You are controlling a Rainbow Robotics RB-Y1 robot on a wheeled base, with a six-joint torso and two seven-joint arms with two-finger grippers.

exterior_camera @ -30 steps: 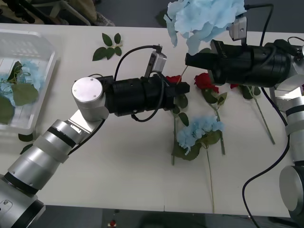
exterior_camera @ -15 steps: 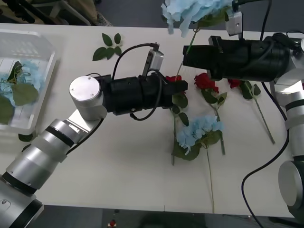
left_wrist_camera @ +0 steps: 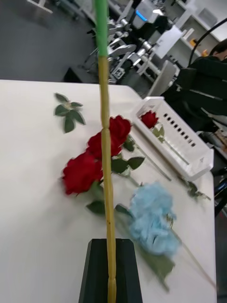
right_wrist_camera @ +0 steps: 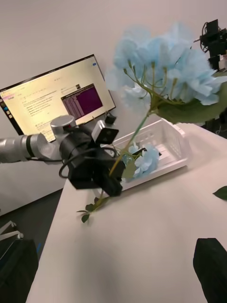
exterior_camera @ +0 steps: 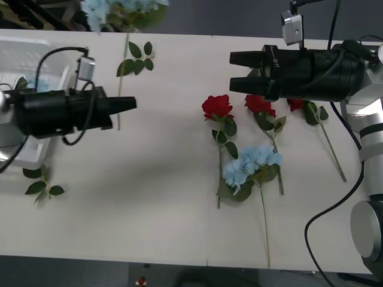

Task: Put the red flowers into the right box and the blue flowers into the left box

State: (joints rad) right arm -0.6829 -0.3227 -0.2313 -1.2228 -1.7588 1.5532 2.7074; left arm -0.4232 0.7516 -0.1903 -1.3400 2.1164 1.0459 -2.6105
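My left gripper [exterior_camera: 130,103] is shut on the green stem [left_wrist_camera: 106,165] of a blue flower, near the table's left side. Its pale blue head [exterior_camera: 111,9] is raised over the table's far edge and stands high above the gripper [right_wrist_camera: 112,185] in the right wrist view. Just behind is the ribbed left box [exterior_camera: 36,51] with another blue flower [right_wrist_camera: 144,161] in it. My right gripper [exterior_camera: 234,72] hangs open and holds nothing, above the red flowers [exterior_camera: 216,106] [exterior_camera: 258,103] on the table. A blue flower [exterior_camera: 251,164] lies in front of them. The right box [left_wrist_camera: 189,142] holds a red flower [left_wrist_camera: 150,118].
Loose green leaf sprigs lie at the table's far middle [exterior_camera: 136,57] and near the front left [exterior_camera: 42,188]. A third red flower [exterior_camera: 294,104] lies partly under my right arm. A lit monitor [right_wrist_camera: 56,94] stands beyond the table's left end.
The blue flower passed from my right gripper to my left one. My left arm swung far left with it, toward the left box. My right gripper opened and stayed in place.
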